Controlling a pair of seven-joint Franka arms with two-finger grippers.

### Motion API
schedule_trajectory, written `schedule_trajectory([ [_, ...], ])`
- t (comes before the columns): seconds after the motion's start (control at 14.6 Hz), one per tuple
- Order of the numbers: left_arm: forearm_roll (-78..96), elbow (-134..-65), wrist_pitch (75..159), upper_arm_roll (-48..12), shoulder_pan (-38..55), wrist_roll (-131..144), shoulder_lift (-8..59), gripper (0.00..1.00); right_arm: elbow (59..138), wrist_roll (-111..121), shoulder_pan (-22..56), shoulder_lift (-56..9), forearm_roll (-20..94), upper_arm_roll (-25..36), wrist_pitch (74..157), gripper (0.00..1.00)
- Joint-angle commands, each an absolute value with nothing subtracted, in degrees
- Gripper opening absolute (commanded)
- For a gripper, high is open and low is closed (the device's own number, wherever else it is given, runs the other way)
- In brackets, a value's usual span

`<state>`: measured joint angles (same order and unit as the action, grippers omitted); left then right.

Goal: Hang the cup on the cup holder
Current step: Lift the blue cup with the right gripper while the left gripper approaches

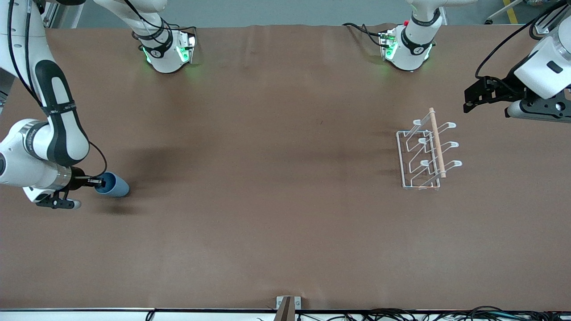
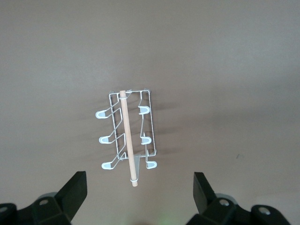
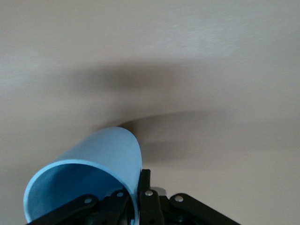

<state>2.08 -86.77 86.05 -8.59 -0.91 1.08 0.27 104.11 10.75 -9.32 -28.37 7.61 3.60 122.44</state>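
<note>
Right gripper is pinching the rim of the upright cup; left gripper is waiting open over the cup holder; thin-wall grip risking slip on lifting.

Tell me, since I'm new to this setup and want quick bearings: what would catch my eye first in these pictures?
The light-blue cup stands out first, at the right arm's end of the table, its rim pinched in the shut right end effector. Next comes the white wire cup holder with its wooden rod, standing toward the left arm's end with no cup on it. The left end effector waits open over the table beside it.
</note>
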Motion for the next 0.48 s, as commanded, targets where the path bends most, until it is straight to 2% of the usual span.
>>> schedule_trajectory([
  [0.0, 2.99, -85.52, 85.17, -8.61, -1.32, 0.0, 0.79, 1.0, 104.85, 11.34, -8.45, -22.43, 13.95, 1.59, 116.22, 0.0],
  [0.21, 3.34, -85.6, 85.17, -8.7, -0.88, 0.0, 0.79, 1.0, 104.85, 10.99, -5.38, -18.73, 23.78, 0.18, 109.79, 0.0],
  [0.41, 5.27, -85.26, 85.17, -8.88, -0.26, 0.09, 2.01, 1.0, 104.85, 10.72, -0.54, -16.7, 36.26, 0.09, 106.97, 0.0],
])
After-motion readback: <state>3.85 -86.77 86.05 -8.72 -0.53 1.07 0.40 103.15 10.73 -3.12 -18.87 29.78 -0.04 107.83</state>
